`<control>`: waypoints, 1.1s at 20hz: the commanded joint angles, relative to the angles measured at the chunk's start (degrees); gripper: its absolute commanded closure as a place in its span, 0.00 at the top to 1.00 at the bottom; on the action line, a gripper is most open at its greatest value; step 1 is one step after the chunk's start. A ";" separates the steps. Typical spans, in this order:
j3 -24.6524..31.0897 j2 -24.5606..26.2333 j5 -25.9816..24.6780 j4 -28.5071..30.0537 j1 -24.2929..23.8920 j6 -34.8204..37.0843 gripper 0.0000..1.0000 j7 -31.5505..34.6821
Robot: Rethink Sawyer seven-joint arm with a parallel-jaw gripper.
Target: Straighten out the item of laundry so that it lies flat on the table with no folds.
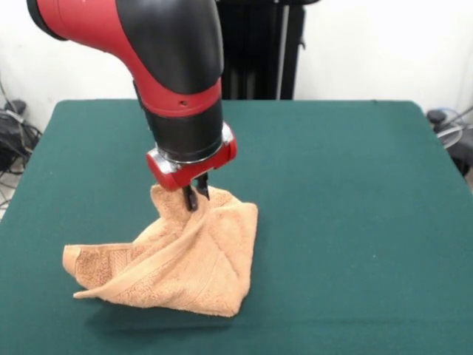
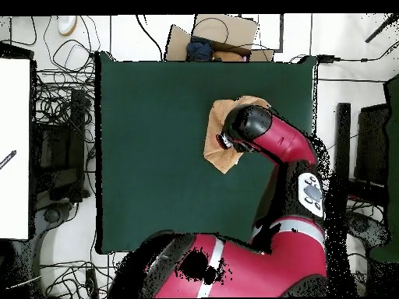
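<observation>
We observe the towel [image 1: 177,262] [image 2: 220,136], a light orange-tan terry cloth, crumpled rather than flat. Its upper portion is drawn up into a peak; the lower portion drapes onto the table [image 1: 347,214] [image 2: 156,156] in overlapping folds, with a woven band visible at its 8 o'clock corner. In the front view it lies at 7 o'clock from the table's centre.

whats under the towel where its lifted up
The pincer is shut on the towel and holds its top raised. Below it only green table shows around the cloth; whatever lies under the folds is covered.
</observation>
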 commanded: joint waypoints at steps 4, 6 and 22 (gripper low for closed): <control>10.71 -1.10 -0.81 14.32 -4.26 -7.00 0.00 7.43; 11.61 -1.44 -0.16 14.90 -4.91 -4.20 0.00 7.54; 18.39 -1.56 1.11 18.53 -7.33 -0.92 0.00 7.73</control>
